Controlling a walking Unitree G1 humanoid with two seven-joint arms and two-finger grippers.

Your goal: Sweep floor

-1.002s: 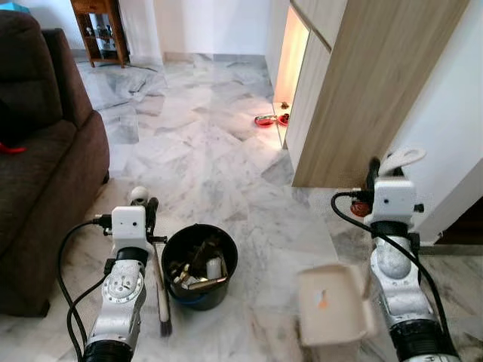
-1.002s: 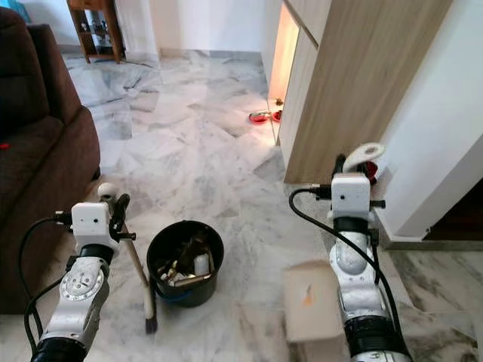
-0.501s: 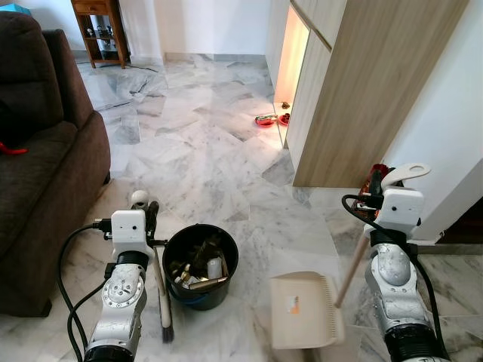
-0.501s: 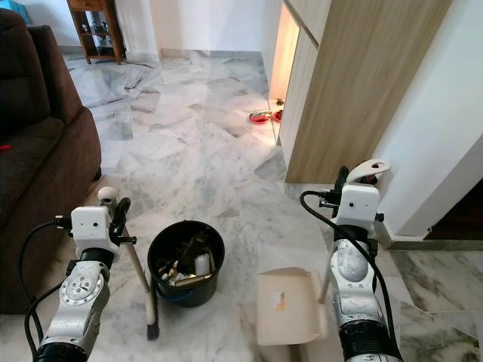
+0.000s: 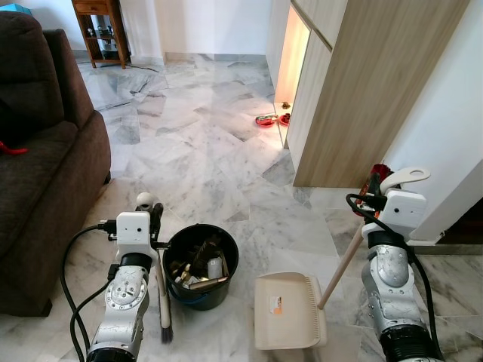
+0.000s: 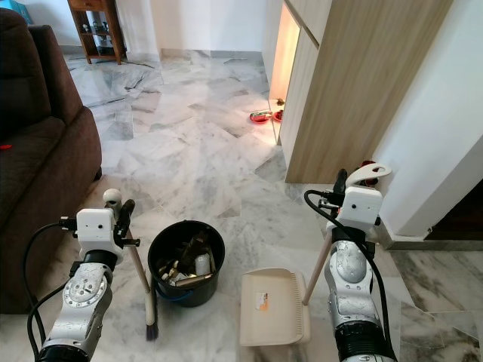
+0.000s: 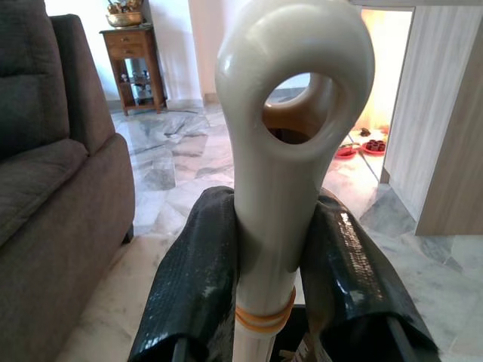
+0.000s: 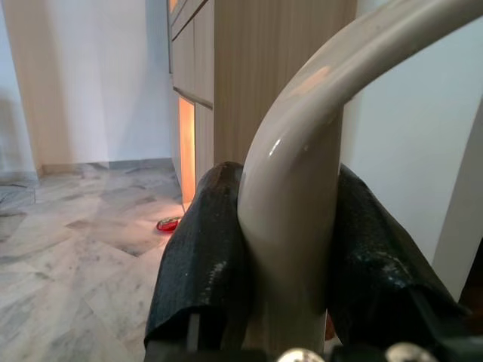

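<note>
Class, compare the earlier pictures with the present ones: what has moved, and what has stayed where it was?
The dustpan, held by the right gripper, swung from lifted and tilted near the right arm down onto the floor, moving left toward the black bucket. The left gripper keeps its hold on the brush; bucket and sofa stayed put.

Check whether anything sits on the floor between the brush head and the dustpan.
Yes. The black bucket stands between the brush, held by the left gripper, and the dustpan, held by the right gripper.
</note>
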